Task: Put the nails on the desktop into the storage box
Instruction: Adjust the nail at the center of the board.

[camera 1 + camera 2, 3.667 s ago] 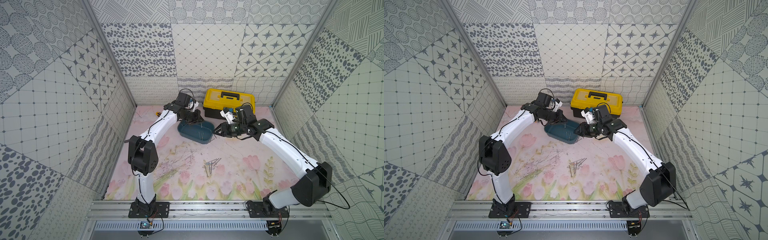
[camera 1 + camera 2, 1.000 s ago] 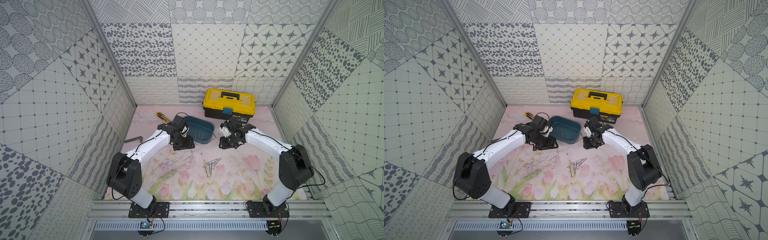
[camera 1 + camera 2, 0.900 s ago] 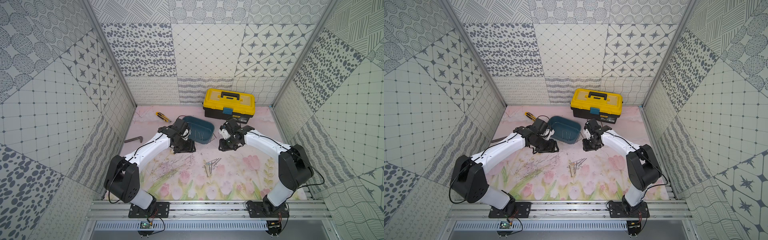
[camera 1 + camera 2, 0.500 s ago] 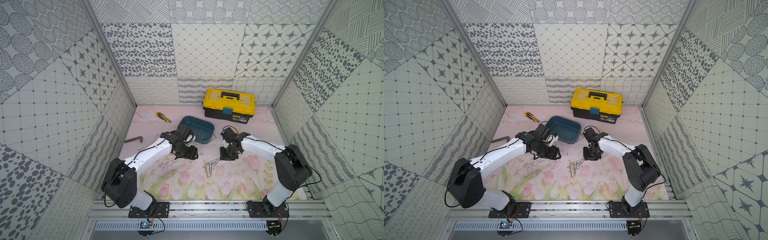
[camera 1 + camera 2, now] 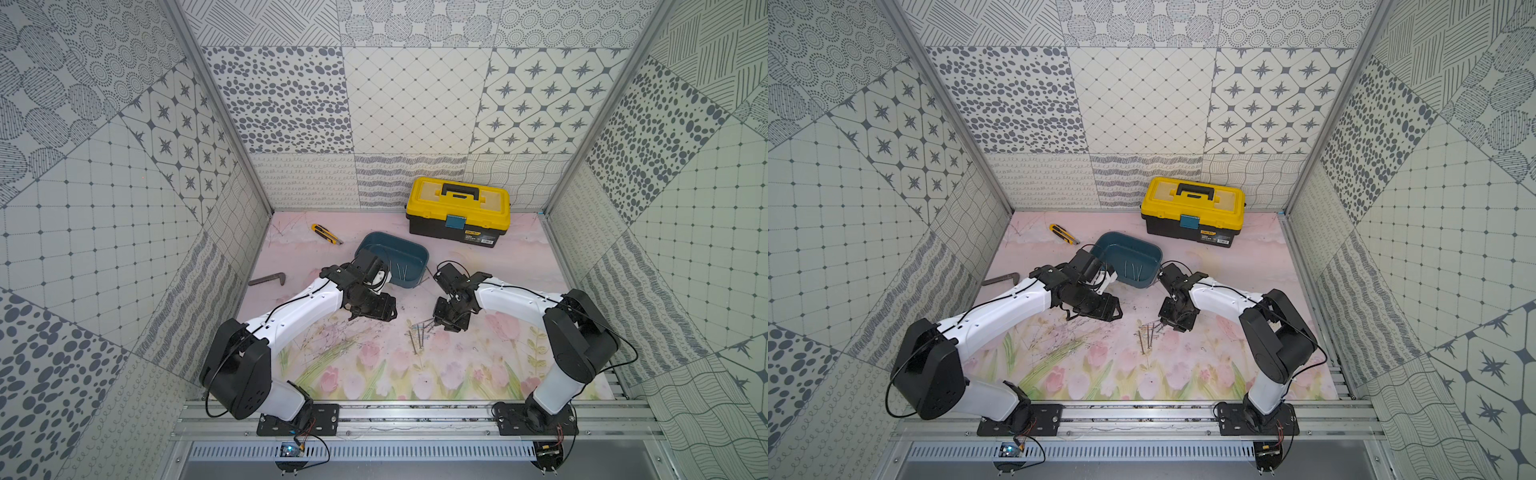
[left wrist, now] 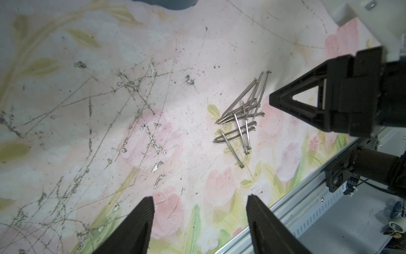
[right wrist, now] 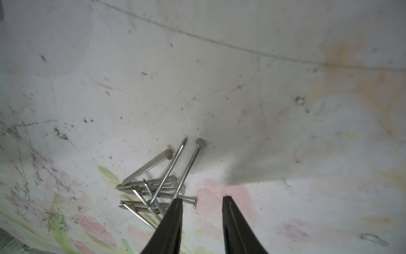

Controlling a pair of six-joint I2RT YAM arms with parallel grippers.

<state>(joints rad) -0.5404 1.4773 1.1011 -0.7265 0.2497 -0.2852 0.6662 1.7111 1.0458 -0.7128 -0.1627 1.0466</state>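
Fingers [image 7: 171,220] of right gripper [image 7: 202,197] apart, narrow gap, nothing between. One tip sits at edge of nails [image 7: 158,187]. Left gripper [image 6: 200,196] fingers wide apart, empty, clear of the pile at its 9 o'clock in both top views. Nails heaped on desktop [image 5: 374,374], at 6 o'clock of box [image 5: 409,280]. A few more lie inside it.

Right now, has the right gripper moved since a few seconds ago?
Yes. The right gripper has come away from the storage box, toward the front rail, and now hovers at the nails.
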